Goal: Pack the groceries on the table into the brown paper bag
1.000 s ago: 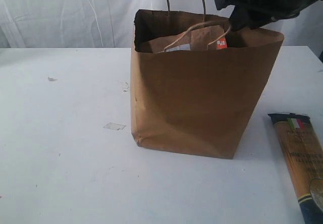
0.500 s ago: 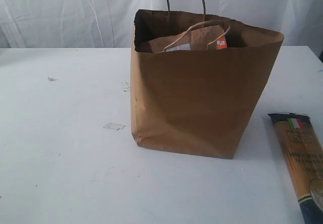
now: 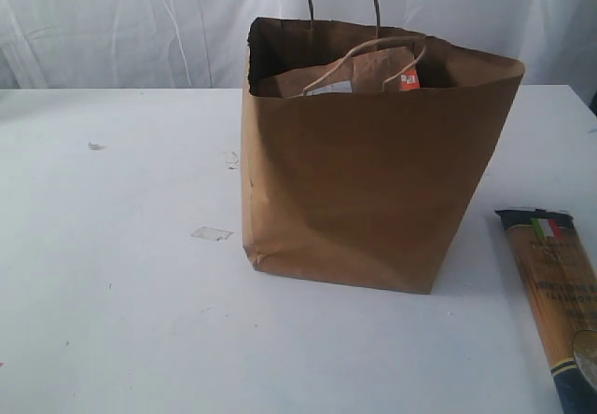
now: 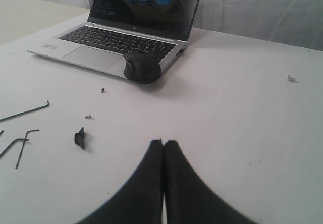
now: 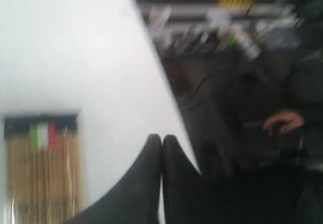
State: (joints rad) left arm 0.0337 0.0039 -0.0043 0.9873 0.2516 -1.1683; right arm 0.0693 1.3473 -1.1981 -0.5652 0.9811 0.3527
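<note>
One item left out: spaghetti packet (image 3: 558, 302) at the desk's (image 3: 112, 293) right edge. Both left fingers (image 4: 151, 173) and right fingers (image 5: 146, 168) are pressed together, empty. The brown paper bag (image 3: 373, 181) could be tipped if snagged by it.

The left gripper (image 4: 163, 142) has two matte black fingers (image 4: 146, 183), broad at the base and curving to narrow tips. The right gripper (image 5: 161, 137) shows the same smooth black tapered shape, blurred.

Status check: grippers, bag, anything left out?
Left gripper, right gripper shut, empty. Brown paper bag upright, brown labelled pouch showing inside. Spaghetti packet on table beside bag, not yet packed. Nothing on it.
</note>
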